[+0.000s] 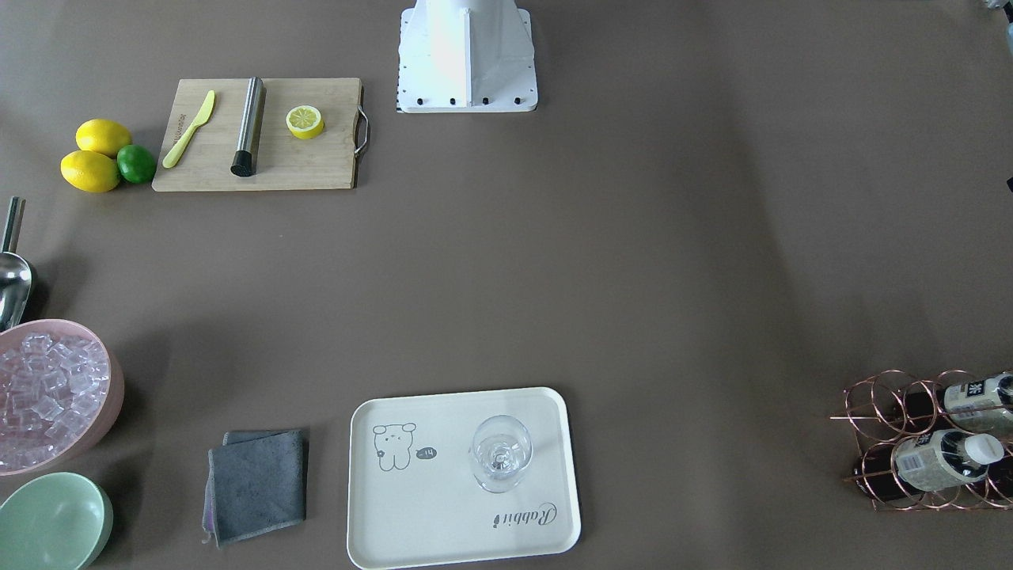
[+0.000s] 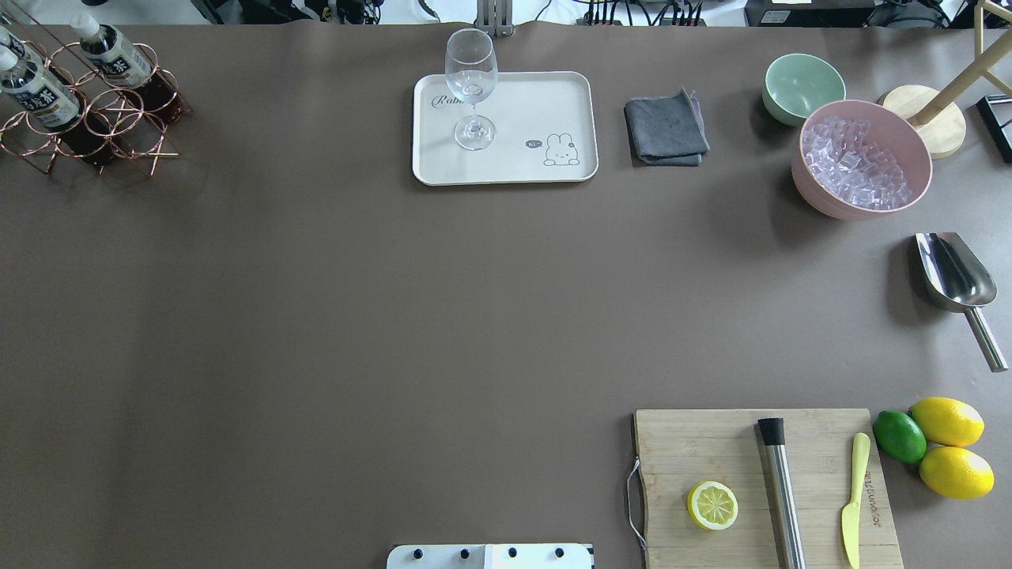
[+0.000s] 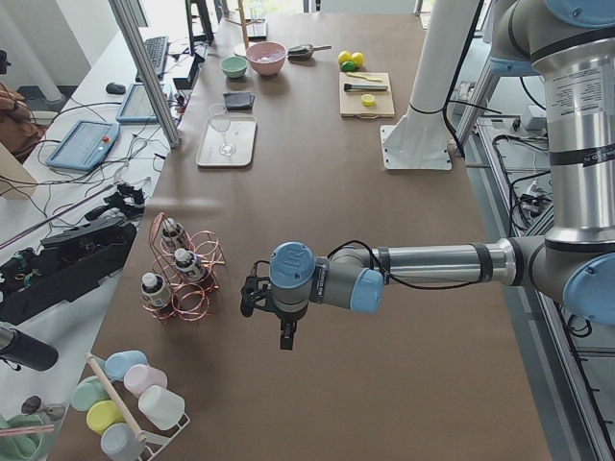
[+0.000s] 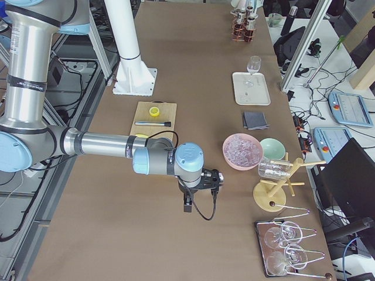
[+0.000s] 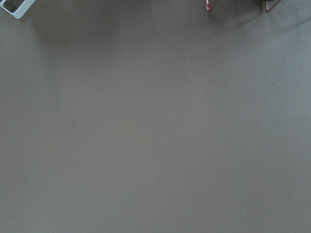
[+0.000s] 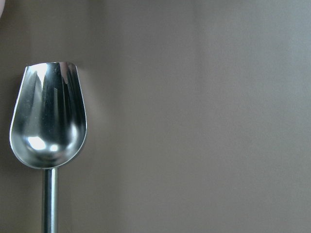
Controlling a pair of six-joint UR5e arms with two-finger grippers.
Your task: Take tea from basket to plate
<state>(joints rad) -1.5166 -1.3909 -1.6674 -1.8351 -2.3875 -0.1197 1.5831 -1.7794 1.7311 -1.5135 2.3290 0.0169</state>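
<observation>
L gripper [image 3: 248,296] hangs over bare table, near the basket [image 3: 183,279] but apart from it. It's seen side-on only, so can't tell if fingers are spread or closed. R gripper [image 4: 215,179] is the same: its wrist cam looks down on the scoop [image 6: 47,116], finger state can't be told.

Tea [image 2: 38,96]: 3 btls, all in the basket at the far-L corner, leaning in the ring cells. Plate [image 2: 545,103] is well apart, mid far edge, w/ a glass [image 2: 471,79] standing on it.

Risks, my guess:
- Btl leans, so a straight-down grab may slip off the cap or shove it.
- Btl may catch a ring on the lift and drag the light basket up or over.
- Basket sits near the table edge.
- Set-down beside the glass may knock it; free room is on the bear side.

Writing:
- "Rabbit" in script on plate; small speech bubble by the bear, unreadable.
- Btl labels carry dark CJK chars, too small to read.
- Print on cutting board, illegible.
</observation>
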